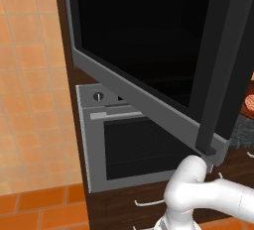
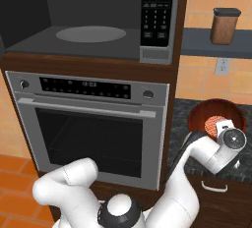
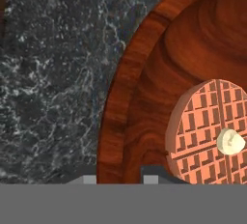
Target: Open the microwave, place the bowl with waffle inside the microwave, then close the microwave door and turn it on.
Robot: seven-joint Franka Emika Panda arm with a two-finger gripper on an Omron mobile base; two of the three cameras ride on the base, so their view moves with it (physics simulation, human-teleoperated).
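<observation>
Your gripper (image 3: 117, 178) straddled the bowl's (image 3: 144, 97) rim, fingers seemingly clamped on it, near the counter's (image 3: 53, 83) left edge. Tilt in lifting, and you risked spilling the waffle (image 3: 202, 126).

A home kitchen, rendered. A built-in microwave (image 2: 98, 20) with its door (image 1: 149, 50) swung open sits above a silver oven (image 2: 93, 128) with 2 knobs, both set in dark wood cabinetry. Orange tiles cover the wall (image 1: 30, 75) and floor (image 1: 44, 209). Beside the oven runs a dark stone counter (image 3: 53, 83) carrying a wooden bowl (image 3: 144, 97) with a waffle (image 3: 207, 131). A shelf (image 2: 216, 42) holds what may be a spice jar (image 2: 225, 25).
</observation>
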